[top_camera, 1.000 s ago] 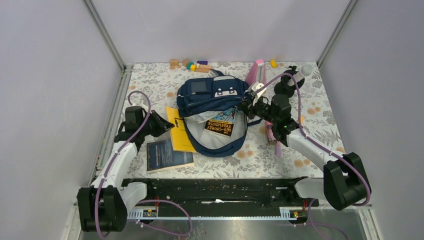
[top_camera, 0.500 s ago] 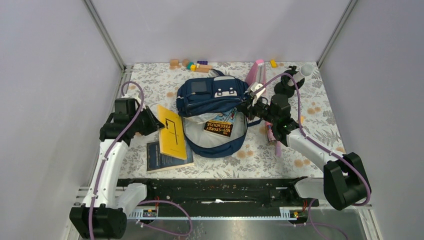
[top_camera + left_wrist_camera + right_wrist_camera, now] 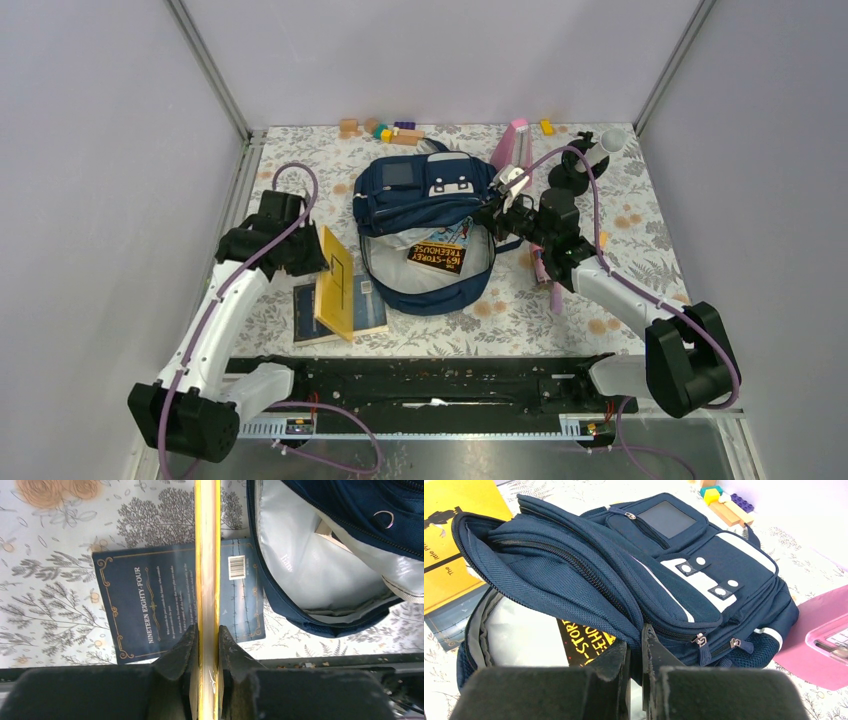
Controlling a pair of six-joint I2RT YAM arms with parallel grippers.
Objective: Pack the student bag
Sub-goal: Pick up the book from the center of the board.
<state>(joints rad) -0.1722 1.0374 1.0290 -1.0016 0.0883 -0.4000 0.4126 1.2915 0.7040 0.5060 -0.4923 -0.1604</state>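
Note:
The student bag, navy with white stripes and grey lining, lies open mid-table; a black book with yellow letters lies inside. My right gripper is shut on the bag's upper flap edge and holds it up. My left gripper is shut on a yellow book, held on edge above the table left of the bag; it shows edge-on in the left wrist view. A dark blue book lies flat under it, also seen from above.
A pink case and a pink item lie right of the bag. Coloured blocks line the back edge. A black stand is at the back right. Walls close in on both sides.
My left gripper has lifted the yellow book higher, turned it more on edge, and moved it slightly leftward, away from the bag. My right gripper has stayed put on the flap.

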